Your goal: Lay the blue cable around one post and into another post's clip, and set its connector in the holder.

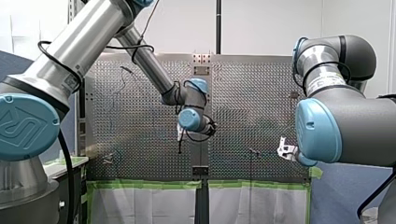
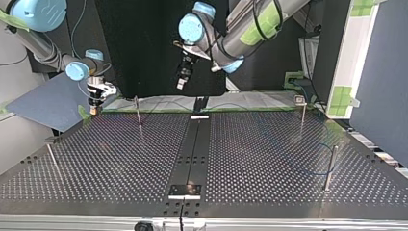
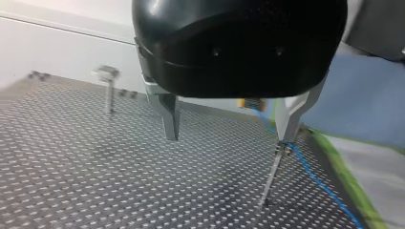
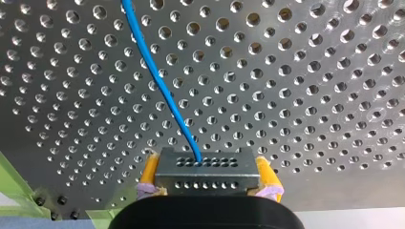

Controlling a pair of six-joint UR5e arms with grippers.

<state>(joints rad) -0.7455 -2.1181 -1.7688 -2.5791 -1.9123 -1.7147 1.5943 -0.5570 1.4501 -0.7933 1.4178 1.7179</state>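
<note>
my right claw (image 4: pixel 207 177) pinches the plug (image 4: pixel 206 171) on the blue cable (image 4: pixel 154 76). my left claw (image 3: pixel 228 137) hangs spread over the tabletop (image 3: pixel 95 181).

Left claw (image 3: pixel 229 137) spread wide, right claw (image 4: pixel 207 183) clamping connector (image 4: pixel 206 166)

connector (image 4: pixel 206 166): between pads (image 4: pixel 149 172) of right claw (image 4: pixel 207 173) | cable (image 4: pixel 157 81): from connector over counter (image 4: pixel 310 95) | post (image 3: pixel 271 176): under a finger (image 3: pixel 287 117) of left claw (image 3: pixel 229 137)
</note>
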